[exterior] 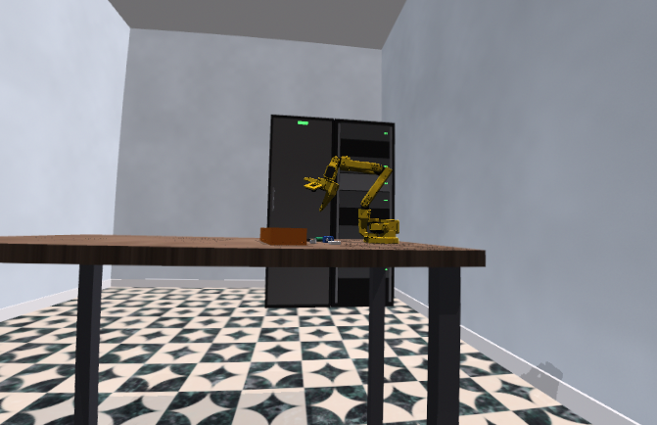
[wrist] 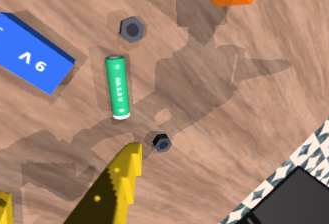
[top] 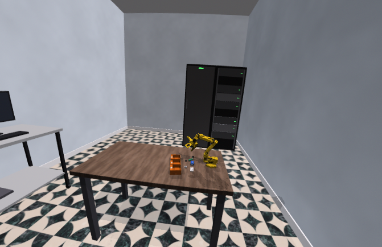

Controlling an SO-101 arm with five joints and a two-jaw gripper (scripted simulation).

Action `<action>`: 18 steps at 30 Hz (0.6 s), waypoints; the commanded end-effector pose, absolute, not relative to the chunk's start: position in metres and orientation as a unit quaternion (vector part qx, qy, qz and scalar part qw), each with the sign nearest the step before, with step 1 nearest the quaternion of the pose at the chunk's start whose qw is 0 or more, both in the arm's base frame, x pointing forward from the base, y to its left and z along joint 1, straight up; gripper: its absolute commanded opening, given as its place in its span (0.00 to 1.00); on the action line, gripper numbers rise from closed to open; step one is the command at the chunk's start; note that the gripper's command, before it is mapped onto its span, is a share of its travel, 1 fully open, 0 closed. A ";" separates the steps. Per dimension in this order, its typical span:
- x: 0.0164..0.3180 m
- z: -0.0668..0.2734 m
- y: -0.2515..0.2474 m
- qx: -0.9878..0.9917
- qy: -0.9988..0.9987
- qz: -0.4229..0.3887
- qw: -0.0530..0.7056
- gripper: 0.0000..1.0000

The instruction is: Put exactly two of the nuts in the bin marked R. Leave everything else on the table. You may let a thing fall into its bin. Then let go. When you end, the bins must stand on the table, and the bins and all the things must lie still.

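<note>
In the wrist view, a grey hex nut point(wrist: 133, 29) lies on the wooden table point(wrist: 265, 100) near the top. A smaller dark nut point(wrist: 162, 142) lies just right of my yellow fingertip. A green AA battery point(wrist: 118, 86) lies between the two nuts, and a blue 9 V battery point(wrist: 27, 52) lies at the upper left. My gripper point(wrist: 67, 172) point(top: 189, 147) point(exterior: 313, 195) is open and empty, and hangs well above the table over these parts. The row of orange bins point(top: 175, 164) point(exterior: 283, 235) point(wrist: 230, 2) stands to their left, and one corner shows in the wrist view. No bin letters can be read.
A small white piece point(top: 192, 169) and other small parts lie between the bins and the arm's base point(top: 210, 161). The table's far edge runs close behind the dark nut. A black server rack point(top: 214, 105) stands behind the table.
</note>
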State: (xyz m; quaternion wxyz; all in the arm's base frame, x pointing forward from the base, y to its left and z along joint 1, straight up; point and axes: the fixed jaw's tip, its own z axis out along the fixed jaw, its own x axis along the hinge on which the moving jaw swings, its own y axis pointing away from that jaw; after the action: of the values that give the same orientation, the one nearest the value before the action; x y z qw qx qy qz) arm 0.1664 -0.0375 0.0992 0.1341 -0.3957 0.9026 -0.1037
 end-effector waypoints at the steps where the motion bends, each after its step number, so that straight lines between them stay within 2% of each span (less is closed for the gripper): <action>1: 0.169 0.106 -0.038 -0.408 0.894 -0.115 0.145 1.00; 18: 0.166 0.103 -0.031 -0.351 0.922 -0.088 0.135 1.00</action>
State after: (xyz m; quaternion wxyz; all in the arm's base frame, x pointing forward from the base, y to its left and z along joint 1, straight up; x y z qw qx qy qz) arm 0.1636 -0.0343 0.0976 0.1256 -0.3764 0.9135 -0.0903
